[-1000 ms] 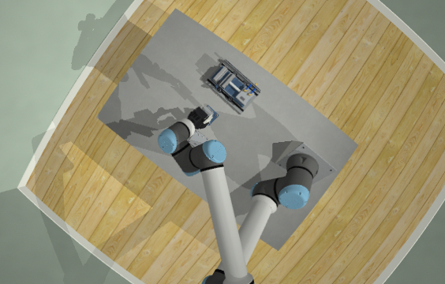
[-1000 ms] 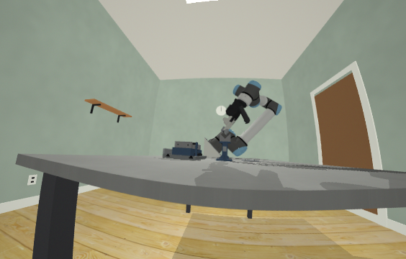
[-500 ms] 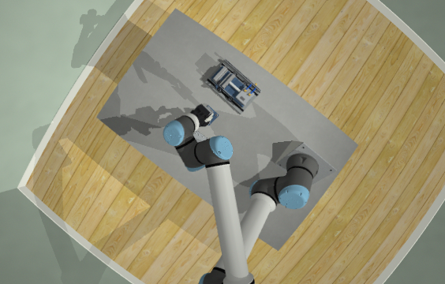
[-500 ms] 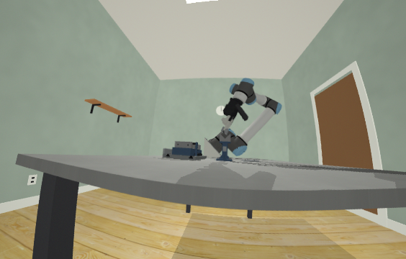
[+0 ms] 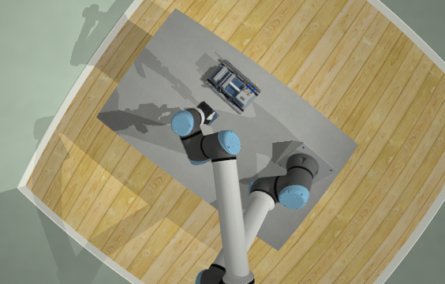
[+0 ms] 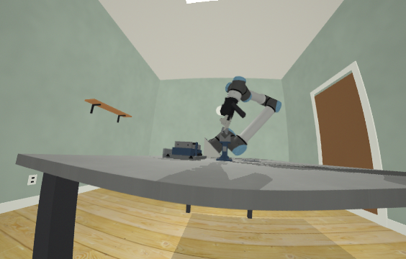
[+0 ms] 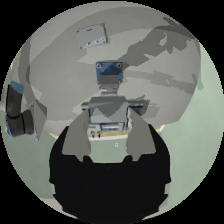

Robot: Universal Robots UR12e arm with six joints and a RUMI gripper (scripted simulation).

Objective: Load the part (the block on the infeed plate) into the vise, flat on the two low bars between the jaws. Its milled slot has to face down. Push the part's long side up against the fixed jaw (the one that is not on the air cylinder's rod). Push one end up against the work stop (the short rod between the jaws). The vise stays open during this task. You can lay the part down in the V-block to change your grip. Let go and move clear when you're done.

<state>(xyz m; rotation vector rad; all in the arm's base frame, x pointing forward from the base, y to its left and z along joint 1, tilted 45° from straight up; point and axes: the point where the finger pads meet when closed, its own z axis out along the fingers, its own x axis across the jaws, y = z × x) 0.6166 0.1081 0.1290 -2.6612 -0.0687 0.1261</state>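
Jaws (image 5: 211, 117) (image 6: 227, 124) (image 7: 109, 116) are closed on the part (image 7: 107, 104); V-block (image 5: 215, 117) (image 6: 225, 144) (image 7: 109, 70) regrip seems underway, careful seating being needed before release.

The desk (image 5: 159, 59) (image 6: 224, 192) (image 7: 55, 65) looks smooth, matt grey; the floor (image 5: 325, 59) (image 6: 134, 223) is grained wood; the arm's tubes (image 5: 228, 213) (image 6: 258, 124) look like smooth, painted metal.

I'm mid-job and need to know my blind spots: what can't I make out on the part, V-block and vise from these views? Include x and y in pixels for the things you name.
- Slot direction on the part (image 7: 107, 106): wrist view, underside turned away.
- Any contact between part and V-block (image 5: 215, 116) (image 6: 224, 145) (image 7: 103, 66): too small in the exterior view; the arm crowds it in the top view.
- Work stop in the vise (image 5: 242, 99) (image 6: 185, 151) (image 7: 107, 127): too small from above, behind the vise body in the exterior view.
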